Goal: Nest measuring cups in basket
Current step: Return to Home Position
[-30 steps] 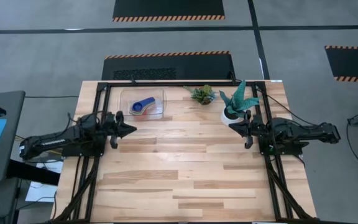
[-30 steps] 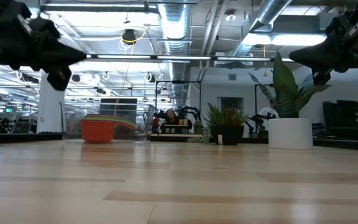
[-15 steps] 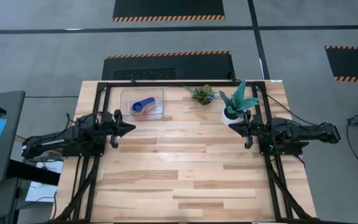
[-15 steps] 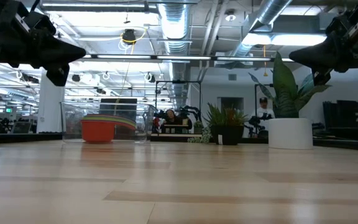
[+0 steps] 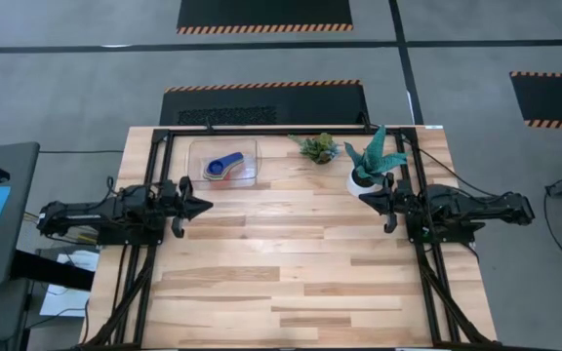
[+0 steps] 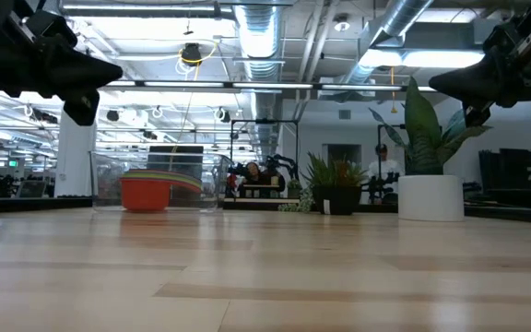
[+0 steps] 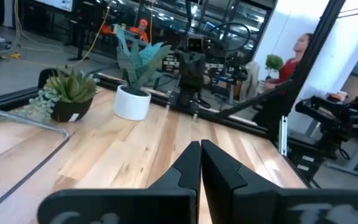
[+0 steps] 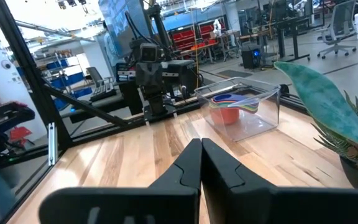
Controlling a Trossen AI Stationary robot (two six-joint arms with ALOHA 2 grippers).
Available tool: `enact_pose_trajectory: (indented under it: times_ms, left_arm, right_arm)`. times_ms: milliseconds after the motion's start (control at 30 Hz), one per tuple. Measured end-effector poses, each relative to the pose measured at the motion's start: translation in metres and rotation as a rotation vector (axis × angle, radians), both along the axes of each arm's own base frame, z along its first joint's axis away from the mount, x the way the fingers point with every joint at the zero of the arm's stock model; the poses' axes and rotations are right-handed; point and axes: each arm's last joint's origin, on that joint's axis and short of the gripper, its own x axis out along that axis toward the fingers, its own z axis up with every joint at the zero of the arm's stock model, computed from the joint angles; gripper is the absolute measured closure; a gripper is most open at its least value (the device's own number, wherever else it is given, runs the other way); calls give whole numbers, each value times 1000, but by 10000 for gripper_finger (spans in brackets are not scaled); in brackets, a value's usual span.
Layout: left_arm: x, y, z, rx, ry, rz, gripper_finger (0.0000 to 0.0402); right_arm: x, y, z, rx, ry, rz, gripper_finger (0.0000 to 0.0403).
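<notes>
Nested measuring cups (image 5: pixel 224 165) sit in basket (image 5: pixel 247 156), near left gripper (image 5: pixel 203 206)'s closed, empty jaws; right gripper (image 5: pixel 363 195) also closed, empty. Only low and right wrist views show orange cup (image 6: pixel 146 194).

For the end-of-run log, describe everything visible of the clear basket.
The basket is a clear, see-through plastic rectangular bin with rounded corners and low walls, standing upright on the wooden table near its far edge, left of centre. Inside sits one nested stack of measuring cups: dark blue on top from above, orange-red lowest from the side. The left gripper and right gripper, both shut, hang clear of it.
</notes>
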Motion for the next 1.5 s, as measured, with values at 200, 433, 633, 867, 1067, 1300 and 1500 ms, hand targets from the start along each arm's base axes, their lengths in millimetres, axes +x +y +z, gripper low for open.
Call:
enact_pose_trajectory:
  times_ms: [200,433,633,867,1067,1300,1500]
  left_arm:
    - [0,2,-1,-1,5,21,401]
    - [1,2,-1,-2,7,20,401]
    - [1,2,-1,-3,6,20,401]
    - [1,2,-1,-3,7,20,401]
    - [1,2,-1,-3,7,20,401]
    - [1,2,-1,-3,7,20,401]
    - [1,2,-1,-3,7,20,401]
  right_arm:
    - [0,0,0,-1,0,0,376]
    - [0,0,0,-1,-1,0,376]
    - [0,0,0,-1,-1,-1,376]
    - [0,0,0,-1,-1,0,376]
    - [0,0,0,-1,-1,0,376]
    - [0,0,0,-1,-1,0,376]
    - [0,0,0,-1,-1,0,376]
